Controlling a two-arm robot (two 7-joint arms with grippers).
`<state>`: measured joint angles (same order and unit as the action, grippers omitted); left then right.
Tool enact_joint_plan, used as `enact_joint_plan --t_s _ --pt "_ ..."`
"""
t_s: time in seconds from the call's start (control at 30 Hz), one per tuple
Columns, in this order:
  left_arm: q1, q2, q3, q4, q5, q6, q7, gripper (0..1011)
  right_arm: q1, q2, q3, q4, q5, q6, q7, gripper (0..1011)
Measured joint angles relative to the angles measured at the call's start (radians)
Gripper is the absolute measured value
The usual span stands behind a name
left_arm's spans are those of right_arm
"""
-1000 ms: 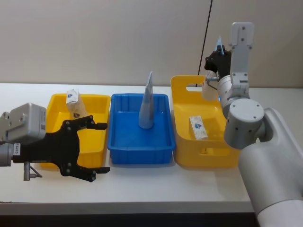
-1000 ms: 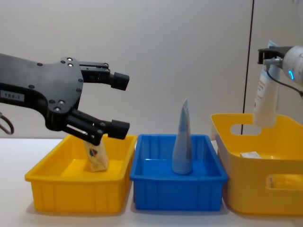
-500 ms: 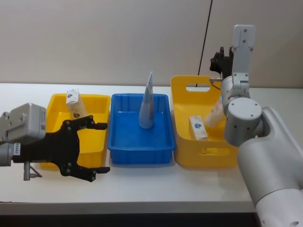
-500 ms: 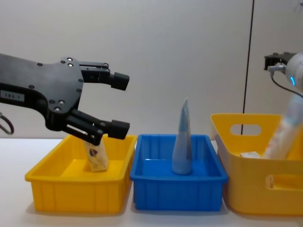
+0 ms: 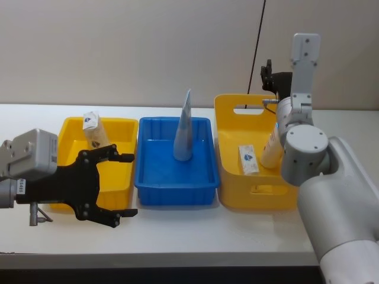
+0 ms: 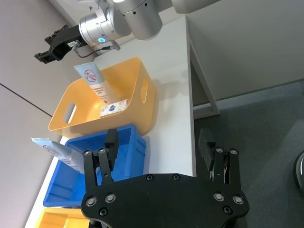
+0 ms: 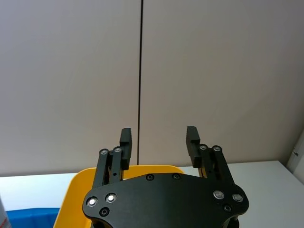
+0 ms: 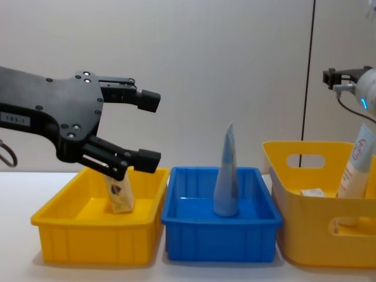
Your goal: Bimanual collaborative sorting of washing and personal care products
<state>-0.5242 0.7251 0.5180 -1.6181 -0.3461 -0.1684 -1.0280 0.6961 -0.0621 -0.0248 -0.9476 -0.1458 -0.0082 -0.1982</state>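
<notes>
Above the tall yellow plastic bin [image 5: 228,112], the right end effector [image 5: 267,75] hovered spread and empty, the white red-marked tube [image 5: 271,147] deposited; the left end effector [image 5: 125,185], spread too, probably picks next.

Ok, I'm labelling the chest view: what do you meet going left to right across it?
Left gripper → beige packet in the left yellow bin → pale blue tube in the blue bin → white tube in the right yellow bin.
</notes>
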Motion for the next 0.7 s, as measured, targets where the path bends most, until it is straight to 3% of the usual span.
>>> enact_joint_plan --t_s 0.17,0.37,0.7 --pt "0.000 0.000 0.000 0.000 0.000 0.000 0.000 1001 -0.038 0.002 -0.003 -0.063 0.003 0.017 0.044 825" --pt "0.000 0.000 0.000 0.000 0.000 0.000 0.000 1001 -0.096 0.010 -0.015 -0.160 0.017 0.042 0.108 975" --pt "0.000 0.000 0.000 0.000 0.000 0.000 0.000 1001 -0.201 0.038 -0.040 -0.323 0.056 0.086 0.233 1000"
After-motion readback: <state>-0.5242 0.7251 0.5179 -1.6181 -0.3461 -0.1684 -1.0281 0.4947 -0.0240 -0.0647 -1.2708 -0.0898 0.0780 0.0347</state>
